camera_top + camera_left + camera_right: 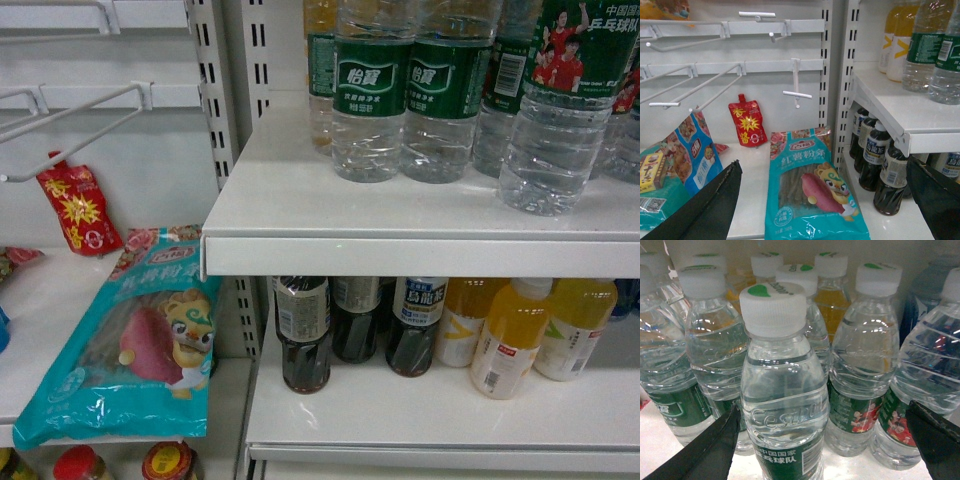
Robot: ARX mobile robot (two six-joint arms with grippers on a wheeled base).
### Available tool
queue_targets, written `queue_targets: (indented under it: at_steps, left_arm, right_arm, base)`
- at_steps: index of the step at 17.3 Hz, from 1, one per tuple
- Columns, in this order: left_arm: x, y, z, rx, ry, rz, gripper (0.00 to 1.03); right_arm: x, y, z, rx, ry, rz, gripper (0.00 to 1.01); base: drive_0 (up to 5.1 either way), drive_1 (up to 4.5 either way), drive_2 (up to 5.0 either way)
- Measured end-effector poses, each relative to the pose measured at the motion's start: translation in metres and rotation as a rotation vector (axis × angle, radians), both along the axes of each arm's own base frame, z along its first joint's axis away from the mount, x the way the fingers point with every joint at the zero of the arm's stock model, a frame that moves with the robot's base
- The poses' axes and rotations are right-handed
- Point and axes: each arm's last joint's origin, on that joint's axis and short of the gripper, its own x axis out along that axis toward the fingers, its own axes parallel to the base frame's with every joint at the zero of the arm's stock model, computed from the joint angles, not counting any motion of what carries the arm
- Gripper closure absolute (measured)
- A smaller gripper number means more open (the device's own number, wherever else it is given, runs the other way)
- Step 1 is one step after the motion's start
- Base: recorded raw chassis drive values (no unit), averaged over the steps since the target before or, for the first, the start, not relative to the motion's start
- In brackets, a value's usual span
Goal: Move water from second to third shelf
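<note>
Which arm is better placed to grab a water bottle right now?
Right. Its open fingers flank the front water bottle, while the left gripper faces the sweet potato noodle packet.

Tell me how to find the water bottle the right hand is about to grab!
Look at the upper white shelf crowded with water bottles. The one is at the front right, nearest the edge, between the right hand's open fingers. Its green label shows red-shirted players; neighbours to its left show only white writing.

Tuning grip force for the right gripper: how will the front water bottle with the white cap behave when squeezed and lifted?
The water bottle looks full nearly to the neck, so probably heavy for its size. Its thin clear ribbed wall likely flexes under a hard squeeze. The smooth plastic and label may be slippery. It is tall and closely flanked by neighbouring bottles, so a sideways nudge could tip those.
</note>
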Motion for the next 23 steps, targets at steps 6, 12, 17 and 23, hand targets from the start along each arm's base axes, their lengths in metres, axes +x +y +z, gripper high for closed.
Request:
queue_targets:
  at_steps: [6, 12, 17, 23]
  left_arm:
    - [0.000, 0.000, 0.000, 0.000, 0.000, 0.000, 0.05]
    - [0.000, 0.000, 0.000, 0.000, 0.000, 0.000, 0.05]
    - [0.000, 0.000, 0.000, 0.000, 0.000, 0.000, 0.05]
    - [0.000, 0.000, 0.000, 0.000, 0.000, 0.000, 0.05]
  right_arm:
    - [-0.018, -0.011, -0.002, 0.010, 0.006, -0.060, 0.03]
    - [-0.046, -0.007, 0.002, 0.049, -0.013, -0.048, 0.03]
    - [-0.064, 0.004, 0.006, 0.067, -0.036, 0.013, 0.03]
    - [-0.116, -0.019, -0.030, 0.008, -0.107, -0.107, 0.47]
  base:
    - [0.0, 0.00, 0.0]
    - [0.0, 0.00, 0.0]
    - [0.0, 0.00, 0.0]
    - [0.0, 0.00, 0.0]
